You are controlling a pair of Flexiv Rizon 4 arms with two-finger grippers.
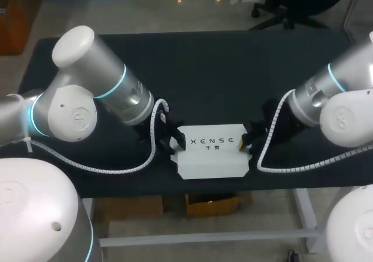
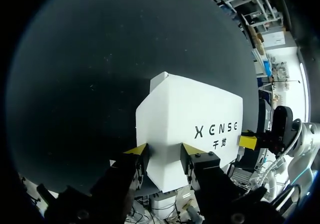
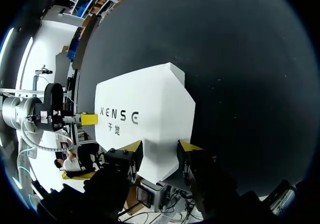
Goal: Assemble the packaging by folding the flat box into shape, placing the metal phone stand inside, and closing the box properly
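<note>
Black table (image 1: 192, 63): work surface; both arms come in low over it from opposite sides.
Left arm (image 1: 99, 87): enters from the left, its wrist angled down toward the box's left end.
Right arm (image 1: 338, 93): mirrors it from the right, aimed at the box's right end.
White box (image 1: 210, 151): printed panel up, lying between the two grippers. Already folded into shape. A crease runs along its length, with a second panel on the near side.
Left gripper (image 2: 165, 151): fingers part-way apart, the box's narrow left end between them. Both yellow tips look pressed to its two sides, so I judge it gripped.
Right gripper (image 3: 160, 146): same posture at the other end. The box's narrow right end sits between its fingers, and both tips appear in contact.
Why held so: pinching both ends likely steadies the formed box and keeps it from sliding.
Metal phone stand: not seen in any view.
Stage, as judged: box already formed, with loading and closing yet to come.
</note>
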